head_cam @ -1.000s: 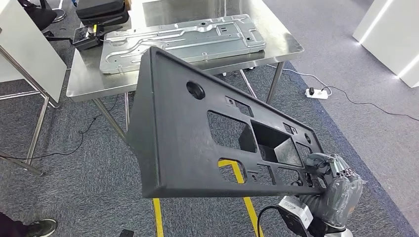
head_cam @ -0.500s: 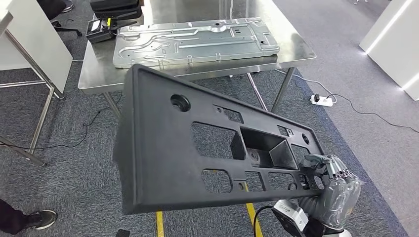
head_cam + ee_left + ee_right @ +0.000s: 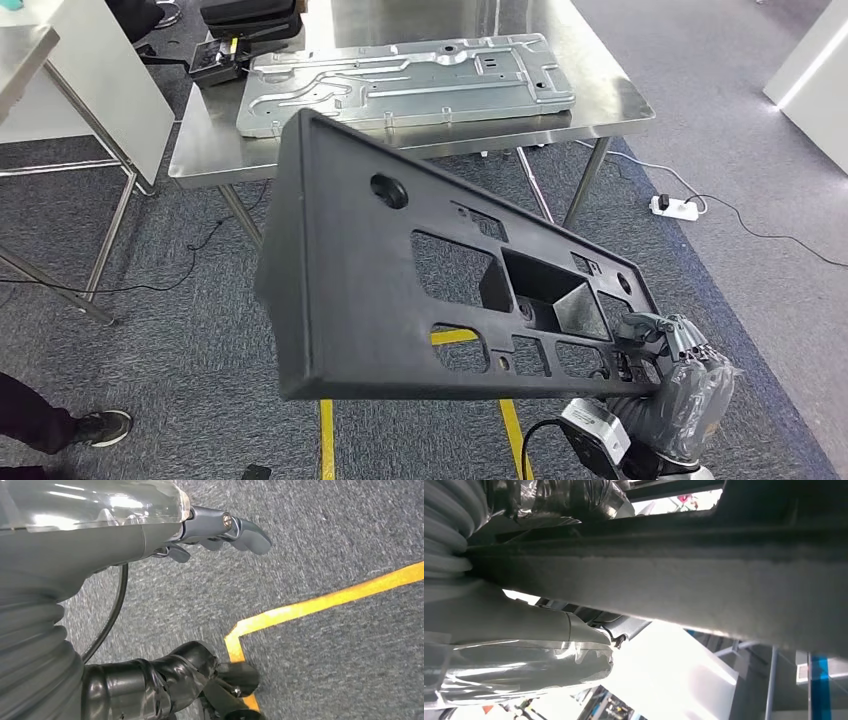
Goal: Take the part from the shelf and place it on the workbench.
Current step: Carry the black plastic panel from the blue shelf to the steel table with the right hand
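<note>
Your right hand point(image 3: 672, 372) grips the black panel point(image 3: 400, 280) at its near corner, down at about five o'clock in the head view — fingers point(image 3: 655, 330) hooked over the panel's edge by the small cutouts. The panel is tilted, carried in the air above the grey carpet point(image 3: 180, 330), its far corner rising toward eleven o'clock and overlapping the front edge of the steel table point(image 3: 610, 95). It is off the table, not resting on anything you can see. On that table, at twelve o'clock, lies a stamped metal sheet point(image 3: 410, 80), and just past its eleven o'clock end sits a black case point(image 3: 245, 25). A yellow floor line point(image 3: 325, 440) runs under the panel at six o'clock. A power strip point(image 3: 675, 208) lies on the carpet at three o'clock. A person's shoe point(image 3: 100, 427) is at eight o'clock. Your left hand point(image 3: 150, 535) hangs over the carpet in its wrist view — nothing in it, fingers point(image 3: 247, 532) lightly bent and apart.
</note>
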You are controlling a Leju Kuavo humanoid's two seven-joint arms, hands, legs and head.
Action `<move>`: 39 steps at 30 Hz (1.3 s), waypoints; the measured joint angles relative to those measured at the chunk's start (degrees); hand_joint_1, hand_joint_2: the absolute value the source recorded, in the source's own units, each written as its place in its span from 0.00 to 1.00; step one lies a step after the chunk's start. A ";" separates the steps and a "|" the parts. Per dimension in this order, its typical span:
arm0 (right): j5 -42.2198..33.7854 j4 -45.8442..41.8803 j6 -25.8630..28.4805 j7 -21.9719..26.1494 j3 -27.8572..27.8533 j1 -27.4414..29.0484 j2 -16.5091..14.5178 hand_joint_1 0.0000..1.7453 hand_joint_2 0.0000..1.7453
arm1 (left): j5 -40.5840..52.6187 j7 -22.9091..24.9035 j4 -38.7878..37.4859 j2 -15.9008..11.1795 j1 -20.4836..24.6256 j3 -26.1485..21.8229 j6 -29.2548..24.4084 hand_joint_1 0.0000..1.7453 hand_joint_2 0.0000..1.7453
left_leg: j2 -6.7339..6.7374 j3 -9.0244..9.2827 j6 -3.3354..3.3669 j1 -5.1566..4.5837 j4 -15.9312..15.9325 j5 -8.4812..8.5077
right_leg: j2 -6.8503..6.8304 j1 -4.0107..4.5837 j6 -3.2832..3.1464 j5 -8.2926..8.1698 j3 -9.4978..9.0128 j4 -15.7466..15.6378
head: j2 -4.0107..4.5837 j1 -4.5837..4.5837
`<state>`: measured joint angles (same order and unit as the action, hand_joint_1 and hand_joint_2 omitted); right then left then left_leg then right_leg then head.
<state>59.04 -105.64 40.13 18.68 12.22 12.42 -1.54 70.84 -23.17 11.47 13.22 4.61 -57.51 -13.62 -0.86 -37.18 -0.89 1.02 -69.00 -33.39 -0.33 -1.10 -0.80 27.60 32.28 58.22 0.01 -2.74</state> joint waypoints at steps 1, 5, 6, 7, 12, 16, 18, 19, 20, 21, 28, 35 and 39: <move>0.00 0.01 0.00 -0.01 -0.02 0.02 -0.01 1.00 1.00 | 0.00 0.00 0.00 -0.01 -0.03 0.00 0.00 0.00 1.00 | 0.06 -1.66 -0.08 0.01 -3.49 -1.26 | -0.29 0.12 -0.12 0.07 0.00 0.06 | 0.01 -0.01; 0.00 0.01 0.00 -0.01 -0.02 0.01 -0.03 1.00 1.00 | 0.00 0.00 0.00 -0.01 -0.19 0.00 0.00 0.00 1.00 | 0.74 0.54 0.48 -0.09 1.25 3.30 | -1.06 0.49 -0.15 0.50 -0.26 0.40 | 0.01 -0.01; 0.00 0.01 0.00 -0.01 -0.03 0.00 -0.06 1.00 1.00 | 0.00 0.00 0.00 -0.02 -0.16 0.00 0.00 0.00 1.00 | 1.39 2.37 0.84 -0.31 5.13 4.77 | -1.20 0.67 0.01 0.65 -0.31 0.55 | 0.00 -0.02; 0.00 0.01 0.00 -0.01 -0.03 0.01 -0.09 1.00 1.00 | 0.00 -0.01 0.00 -0.02 -0.09 0.00 0.00 0.00 1.00 | 1.92 3.71 1.17 -0.53 8.02 5.70 | -1.32 0.78 0.24 0.75 -0.30 0.65 | -0.01 -0.02; 0.00 -0.01 0.00 -0.01 -0.06 -0.03 -0.13 1.00 1.00 | -0.01 -0.02 0.00 -0.04 -0.13 -0.01 0.00 0.00 1.00 | 1.69 4.60 2.43 -0.60 10.81 6.49 | -1.55 0.80 1.66 1.47 -0.04 1.37 | 0.01 -0.04; 0.00 0.01 0.01 -0.01 -0.15 0.04 -0.13 1.00 1.00 | 0.00 -0.02 0.00 -0.02 -0.01 0.00 0.02 0.00 1.00 | 0.91 4.68 3.16 -0.38 11.25 6.90 | -0.07 0.37 2.69 7.61 5.49 13.14 | 0.01 -0.07; 0.00 0.02 0.00 -0.01 -0.18 0.10 -0.13 1.00 1.00 | 0.00 -0.02 0.00 -0.02 -0.07 0.00 0.02 0.00 1.00 | 0.36 4.62 3.13 -0.37 11.07 6.85 | 0.01 0.19 2.92 7.42 6.99 15.84 | 0.01 -0.07; 0.00 0.03 0.00 -0.01 -0.19 0.10 -0.13 1.00 1.00 | 0.01 -0.02 0.00 0.00 -0.07 0.00 0.02 0.00 1.00 | 0.03 4.64 3.06 -0.35 10.94 6.79 | 0.05 0.08 2.94 5.71 6.11 13.83 | 0.01 -0.07; 0.00 0.02 0.00 -0.01 -0.20 0.10 -0.13 1.00 1.00 | 0.01 -0.02 0.00 0.02 -0.05 0.00 0.02 0.00 1.00 | -0.30 4.68 2.94 -0.33 10.81 6.70 | 0.25 -0.06 2.90 3.51 4.35 10.10 | 0.01 -0.07; 0.00 0.02 0.00 -0.01 -0.20 0.08 -0.13 1.00 1.00 | 0.01 -0.02 0.00 0.05 -0.03 0.00 0.02 0.00 1.00 | -0.58 4.67 2.75 -0.38 10.68 6.61 | 0.66 -0.12 2.80 1.98 2.53 6.28 | 0.01 -0.07; 0.00 0.01 0.00 -0.01 -0.22 0.07 -0.14 1.00 1.00 | 0.01 -0.02 0.00 0.07 -0.09 0.00 0.04 0.00 1.00 | -0.76 3.53 0.65 -0.37 8.64 5.08 | 0.57 0.02 0.44 0.11 0.17 0.28 | 0.01 -0.02; 0.01 0.05 0.00 -0.08 -0.24 0.10 -0.15 1.00 1.00 | 0.02 0.02 0.00 0.07 -0.19 0.00 0.04 0.00 1.00 | 0.47 -0.52 0.45 -0.33 -1.17 1.92 | -1.19 0.45 -0.30 0.28 0.08 0.43 | 0.01 -0.01; -0.69 0.06 0.00 -0.31 -0.23 0.02 -0.15 1.00 1.00 | 0.02 0.04 0.00 0.04 -0.03 0.00 0.05 0.00 1.00 | 1.67 5.03 1.60 -0.91 10.27 5.65 | -1.65 0.82 0.47 0.49 0.08 0.69 | 0.01 -0.02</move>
<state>58.35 -105.58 40.13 18.36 11.99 12.44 -1.68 70.86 -23.13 11.47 13.26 4.58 -57.51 -13.57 0.82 -32.15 0.71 0.10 -58.73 -27.75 -1.97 -0.28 -0.33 28.09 32.36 58.91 0.01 -2.76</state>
